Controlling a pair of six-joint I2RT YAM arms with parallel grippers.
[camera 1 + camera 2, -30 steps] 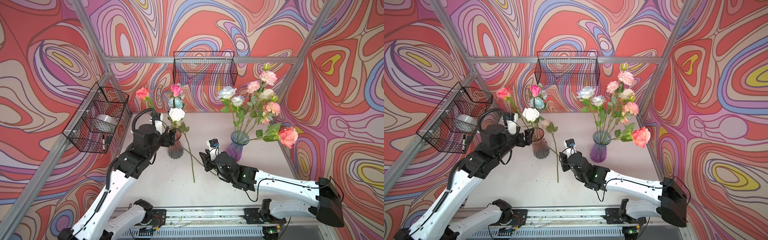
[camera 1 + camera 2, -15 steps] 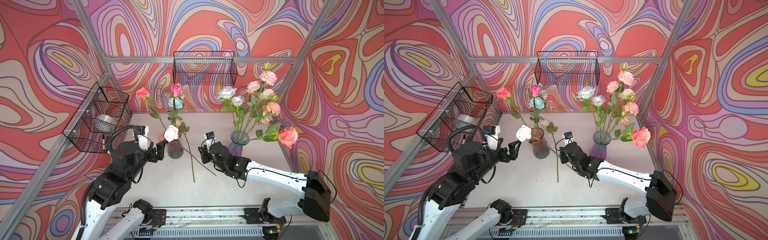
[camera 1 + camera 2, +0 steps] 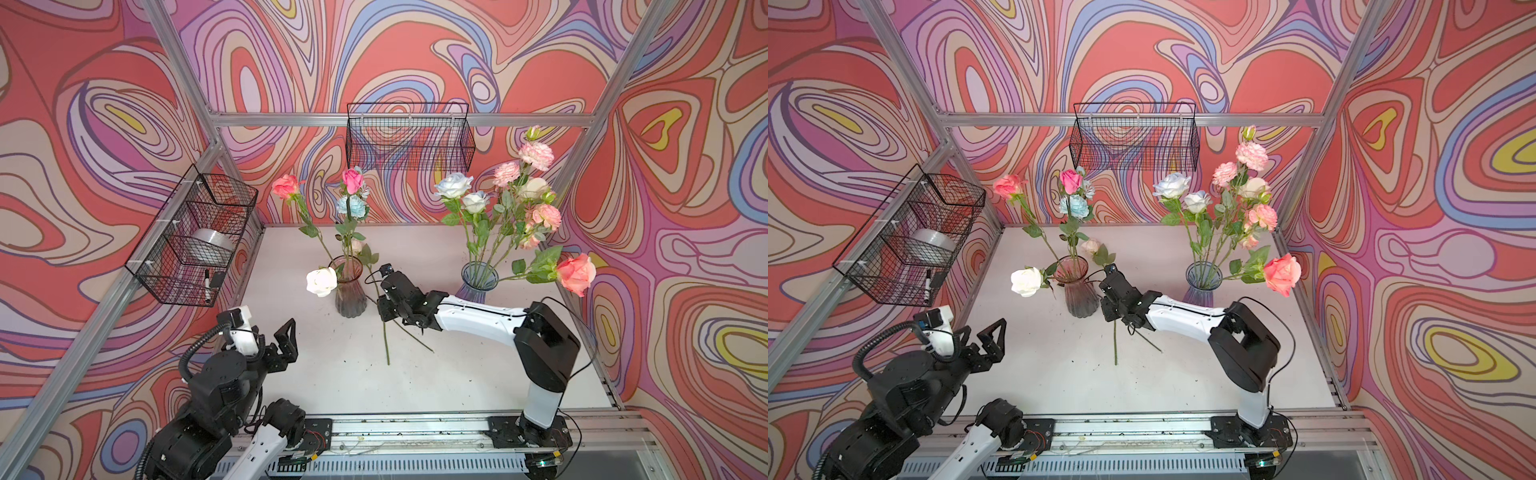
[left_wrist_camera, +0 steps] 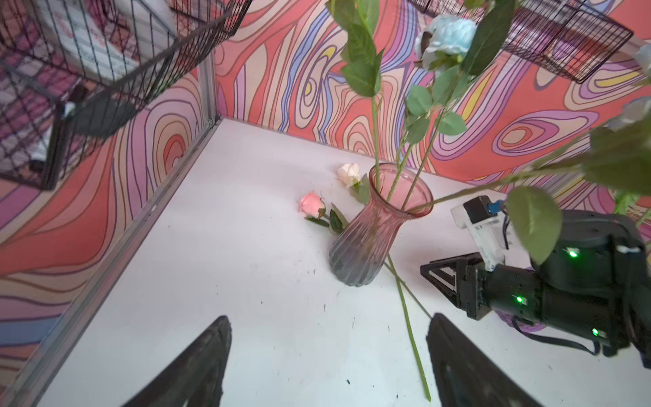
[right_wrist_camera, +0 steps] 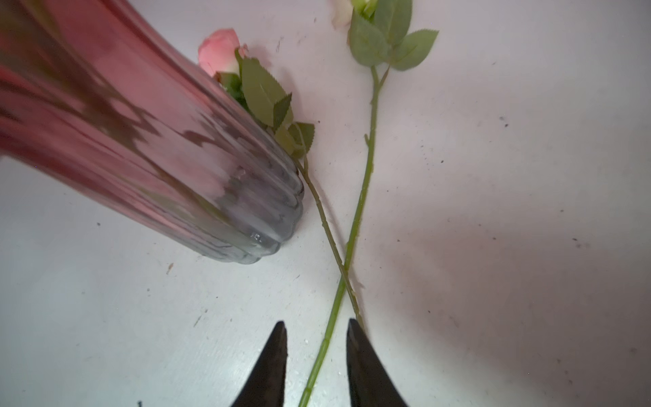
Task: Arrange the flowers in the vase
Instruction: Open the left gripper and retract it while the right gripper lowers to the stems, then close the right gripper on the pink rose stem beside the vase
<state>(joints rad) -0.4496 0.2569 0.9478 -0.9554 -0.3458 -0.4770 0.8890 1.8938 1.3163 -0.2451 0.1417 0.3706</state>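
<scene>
Pink glass, ribbed: the vase [image 3: 351, 291] stands left of centre on the table [image 3: 457, 382] holding several flowers [image 3: 352, 195], a white rose [image 3: 321, 281] drooping over its rim. From above, the right gripper [image 5: 316, 326] hides its own tips. Its wrist camera shows them narrowly parted astride a green stem [image 5: 357, 215] lying on the table, gripping nothing. I see the loose buds best from the left wrist: pink bud [image 4: 311, 203] and cream bud [image 4: 348, 173] behind the vase. My left gripper [image 4: 329, 319] hovers spread wide, empty.
</scene>
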